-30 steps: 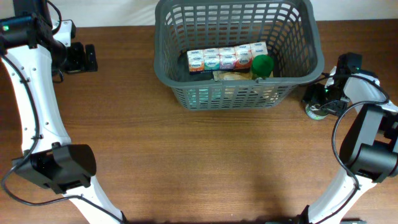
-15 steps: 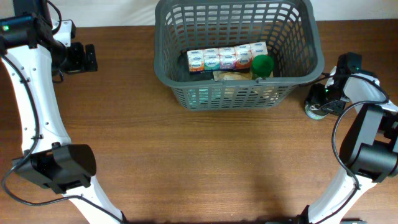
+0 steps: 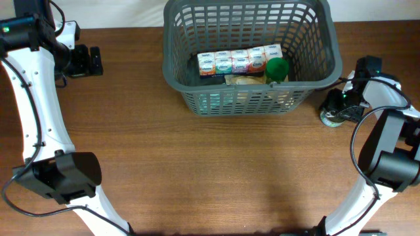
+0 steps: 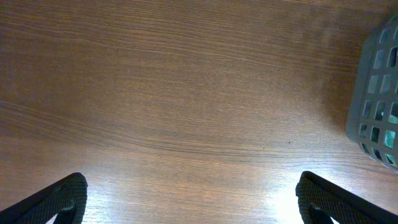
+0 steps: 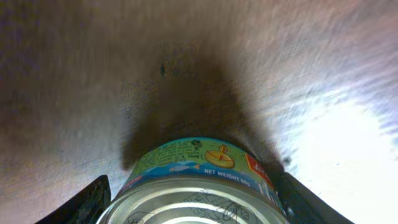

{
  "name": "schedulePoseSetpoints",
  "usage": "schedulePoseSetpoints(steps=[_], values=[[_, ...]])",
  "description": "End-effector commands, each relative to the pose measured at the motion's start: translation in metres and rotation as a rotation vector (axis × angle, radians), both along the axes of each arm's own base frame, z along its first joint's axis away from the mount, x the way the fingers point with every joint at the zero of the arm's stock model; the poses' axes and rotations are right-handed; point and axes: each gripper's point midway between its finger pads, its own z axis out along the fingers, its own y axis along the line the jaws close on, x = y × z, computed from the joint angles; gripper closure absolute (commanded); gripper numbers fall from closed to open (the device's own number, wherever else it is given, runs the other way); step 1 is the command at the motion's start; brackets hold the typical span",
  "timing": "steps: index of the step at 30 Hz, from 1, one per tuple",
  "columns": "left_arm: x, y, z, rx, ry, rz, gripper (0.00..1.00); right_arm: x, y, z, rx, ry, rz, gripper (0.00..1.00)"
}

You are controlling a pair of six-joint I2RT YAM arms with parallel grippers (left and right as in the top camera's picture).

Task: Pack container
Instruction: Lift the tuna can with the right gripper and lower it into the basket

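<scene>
- The container (image 3: pixel 252 99), a dark grey slotted basket, stands at the far middle of the tabletop (image 3: pixel 197 170). Its open top faces up, so things can be lowered straight in.
- A row of small cartons (image 3: pixel 239 62) already lies inside along the near wall, with a green-lidded jar (image 3: pixel 277 67) at its right end. We judge the packing partly done, and the far half of the floor looks free for more.
- A tin can (image 3: pixel 331 118) stands upright on the tabletop just beside the container's right wall, outside it.
- The right end effector (image 3: pixel 340 108) is low over that can. In the wrist view its fingers (image 5: pixel 84 202) sit on either side of the can's body, placed for a side grip below the rim.
- Those fingers press the can rather than only flank it, though the contact lines fall at the frame's edge.
- The left end effector (image 3: pixel 88 61) is spread wide and holds nothing. It hangs over bare wood well left of the container, which keeps it clear of the other arm's path.
- Our reading is that the can needs a firm pinch and a lift above the thick rim before it moves inward, because the wall stands close.
</scene>
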Motion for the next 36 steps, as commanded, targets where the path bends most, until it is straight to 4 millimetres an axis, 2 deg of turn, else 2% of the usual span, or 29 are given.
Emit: schedulePoseSetpoints(steps=[1, 6, 8, 10, 13, 17, 18, 19, 20, 21, 23, 25, 28, 29, 34, 36], values=[[0.0, -0.001, 0.0, -0.015, 0.0, 0.01, 0.01, 0.007, -0.007, 0.022, 0.044, -0.04, -0.03, 0.67], [0.0, -0.001, 0.0, -0.015, 0.0, 0.01, 0.01, 0.022, -0.043, 0.107, -0.012, -0.183, -0.099, 0.68], [0.0, -0.001, 0.0, -0.015, 0.0, 0.01, 0.01, 0.027, -0.05, 0.158, -0.017, -0.268, -0.127, 0.7], [0.0, -0.001, 0.0, -0.015, 0.0, 0.01, 0.01, 0.033, -0.045, 0.208, -0.016, -0.375, -0.11, 0.71], [0.0, -0.001, 0.0, -0.015, 0.0, 0.01, 0.01, 0.036, -0.025, 0.272, 0.013, -0.524, -0.058, 0.71], [0.0, -0.001, 0.0, -0.015, 0.0, 0.01, 0.01, 0.023, 0.011, 0.356, 0.007, -0.706, 0.035, 0.71], [0.0, -0.001, 0.0, -0.015, 0.0, 0.01, 0.01, 0.015, 0.027, 0.382, -0.005, -0.769, 0.078, 0.73], [0.0, -0.001, 0.0, -0.015, 0.0, 0.01, 0.01, 0.009, 0.039, 0.399, -0.018, -0.811, 0.113, 0.74], [0.0, -0.001, 0.0, -0.015, 0.0, 0.01, 0.01, 0.002, 0.06, 0.418, -0.031, -0.862, 0.179, 0.77], [0.0, -0.001, 0.0, -0.015, 0.0, 0.01, 0.01, -0.003, 0.075, 0.425, -0.028, -0.884, 0.216, 0.81], [0.0, -0.001, 0.0, -0.015, 0.0, 0.01, 0.01, -0.007, 0.115, 0.432, -0.008, -0.907, 0.344, 0.87], [0.0, -0.001, 0.0, -0.015, 0.0, 0.01, 0.01, -0.006, 0.139, 0.431, 0.01, -0.907, 0.417, 0.92], [0.0, -0.001, 0.0, -0.015, 0.0, 0.01, 0.01, 0.008, 0.195, 0.413, 0.017, -0.89, 0.637, 0.93], [0.0, -0.001, 0.0, -0.015, 0.0, 0.01, 0.01, 0.017, 0.207, 0.4, 0.001, -0.862, 0.672, 0.92], [0.0, -0.001, 0.0, -0.015, 0.0, 0.01, 0.01, 0.056, 0.227, 0.331, -0.02, -0.694, 0.699, 0.93], [0.0, -0.001, 0.0, -0.015, 0.0, 0.01, 0.01, 0.073, 0.236, 0.287, 0.003, -0.594, 0.712, 0.94]])
